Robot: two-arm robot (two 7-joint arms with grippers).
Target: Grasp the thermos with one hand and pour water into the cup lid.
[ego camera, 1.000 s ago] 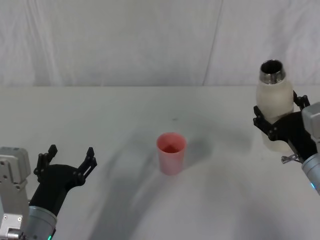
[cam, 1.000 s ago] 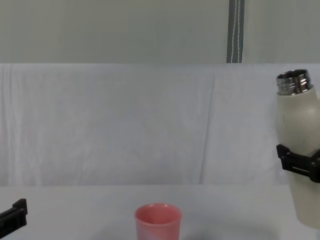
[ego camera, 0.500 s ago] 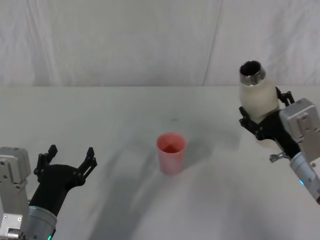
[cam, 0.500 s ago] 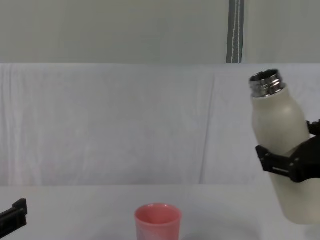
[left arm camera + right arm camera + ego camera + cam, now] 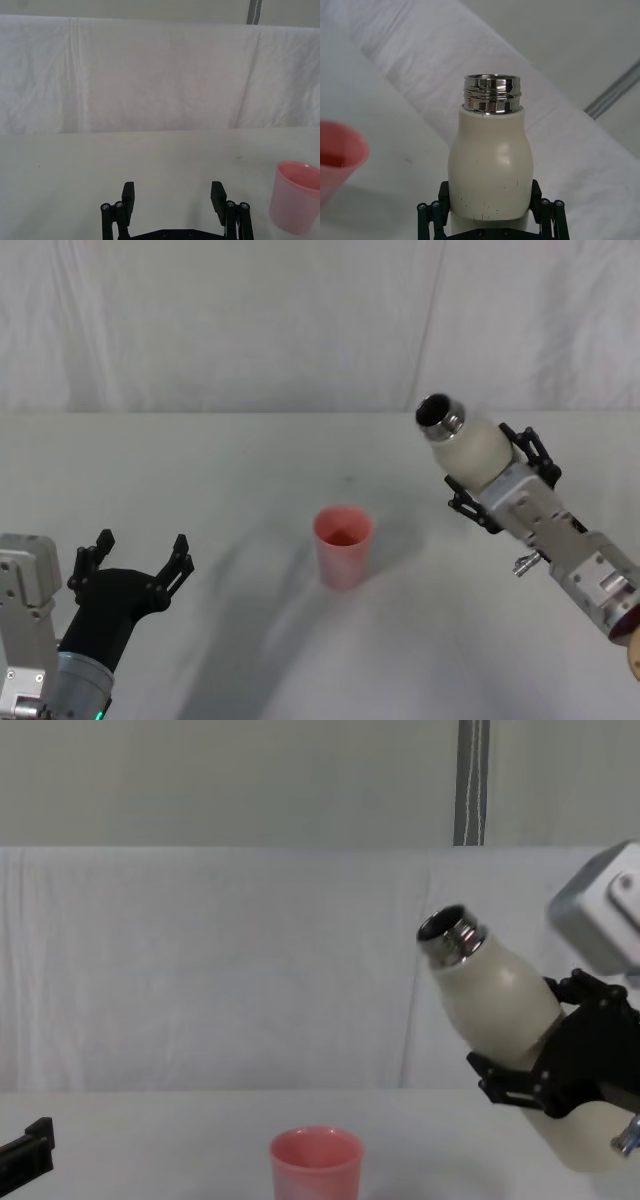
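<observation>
At right of frame, the right gripper (image 5: pixel 497 483) clamps the smooth, likely slippery bottle (image 5: pixel 468 443) mid-body, tilted toward the pink cup (image 5: pixel 343 545) lid; the left gripper (image 5: pixel 135 562) idles, fingers spread, lower left.

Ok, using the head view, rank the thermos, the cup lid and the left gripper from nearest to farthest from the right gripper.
1. thermos: clamped in the right gripper, tilted toward the middle.
2. cup lid: upright mid-table, to the gripper's left.
3. left gripper: open, at the table's near left.
</observation>
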